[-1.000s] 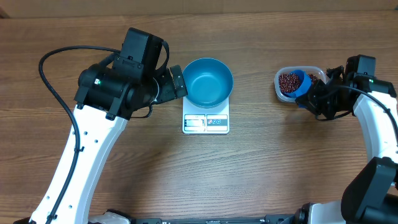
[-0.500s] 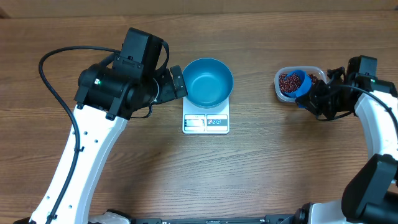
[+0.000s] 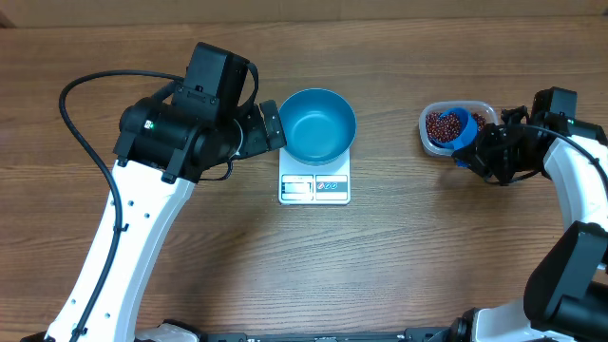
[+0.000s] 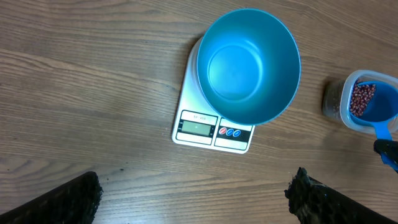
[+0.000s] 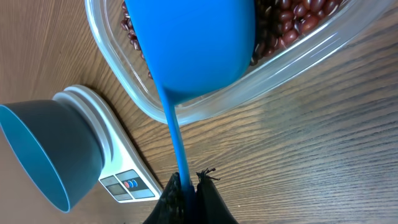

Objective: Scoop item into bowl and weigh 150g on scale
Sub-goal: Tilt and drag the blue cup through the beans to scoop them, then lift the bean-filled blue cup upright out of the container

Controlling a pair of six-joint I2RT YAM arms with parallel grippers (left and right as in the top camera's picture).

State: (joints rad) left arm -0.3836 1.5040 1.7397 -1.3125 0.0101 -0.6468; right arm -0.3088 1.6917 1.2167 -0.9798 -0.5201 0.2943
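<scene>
Toward the right edge of the table (image 3: 380, 266), our right gripper (image 5: 186, 198) pinches the thin handle of the blue scoop (image 3: 459, 131), which sits tipped on its side in the clear tub (image 3: 484, 104) of beans (image 3: 439, 124). Our left gripper (image 3: 273, 126) hangs with fingers spread just beside the empty bowl (image 3: 316, 123) on the scale (image 3: 314, 188) mid-table. We judge the danger to be the handle swivelling in that narrow pinch and tipping beans onto the table across the gap. We can read nothing on the scale's display and see no brand.
</scene>
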